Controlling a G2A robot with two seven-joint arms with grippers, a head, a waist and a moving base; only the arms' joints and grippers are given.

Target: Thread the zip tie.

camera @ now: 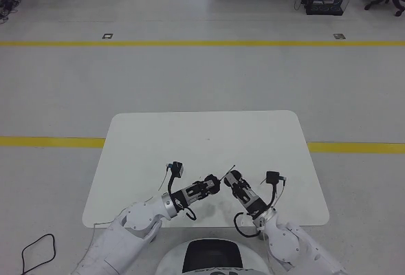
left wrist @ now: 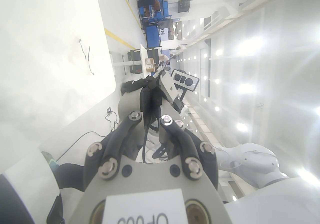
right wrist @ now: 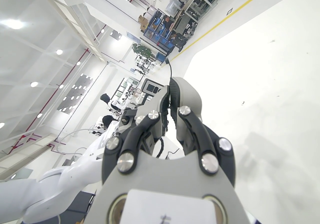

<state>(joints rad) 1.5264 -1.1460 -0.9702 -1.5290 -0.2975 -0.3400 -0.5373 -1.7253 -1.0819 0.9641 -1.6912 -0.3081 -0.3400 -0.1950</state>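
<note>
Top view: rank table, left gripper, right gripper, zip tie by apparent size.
1. table
2. left gripper and right gripper: look alike, so not ranked against each other
3. zip tie: a thin sliver

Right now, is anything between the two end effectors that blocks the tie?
Nothing visible does. The right end effector is shut on the tie, whose end sticks out past it. The left end effector sits close beside it above the table, nothing but the tie between them.

Seen from my top camera, the white table (camera: 271,130) with rounded corners stands on a pale floor (camera: 51,82) crossed by yellow lines (camera: 37,141). A thin bent strand (left wrist: 86,56) lies on top; what it is, I cannot tell.
</note>
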